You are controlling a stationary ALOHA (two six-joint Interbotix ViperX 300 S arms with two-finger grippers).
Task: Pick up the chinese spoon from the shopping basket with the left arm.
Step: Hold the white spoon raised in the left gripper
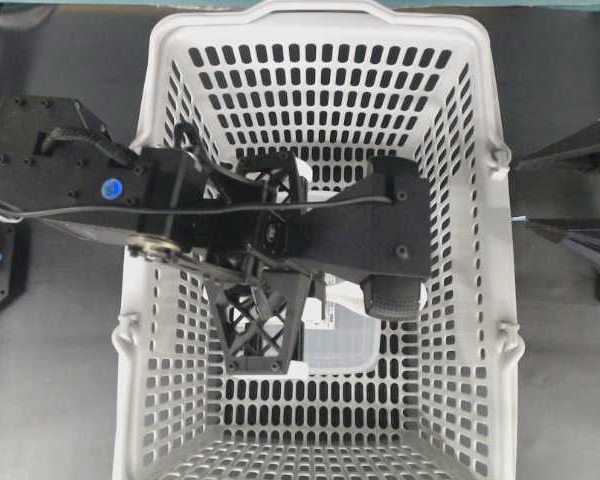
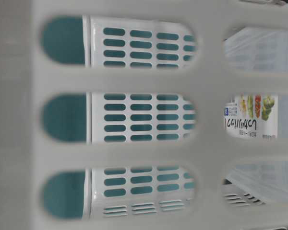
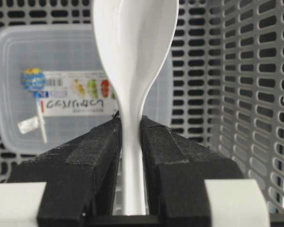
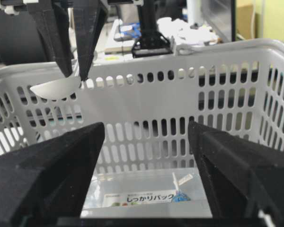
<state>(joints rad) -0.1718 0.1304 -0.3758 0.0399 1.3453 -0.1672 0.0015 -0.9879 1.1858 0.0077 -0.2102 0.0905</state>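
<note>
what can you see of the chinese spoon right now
The chinese spoon is glossy white, looks like ceramic or hard plastic, with a deep oval bowl narrowing into a short flat handle. The left gripper clamps that handle between its black pads. In the right wrist view it hangs level near the shopping basket rim, above the container.

Glossy white chinese spoon (image 3: 132, 71) hangs level above the floor of the grey slotted shopping basket (image 3: 255, 94), handle pinched.

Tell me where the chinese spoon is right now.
In the left wrist view the chinese spoon is clamped by its handle in the left end effector, held above the clear lidded container inside the shopping basket.
</note>
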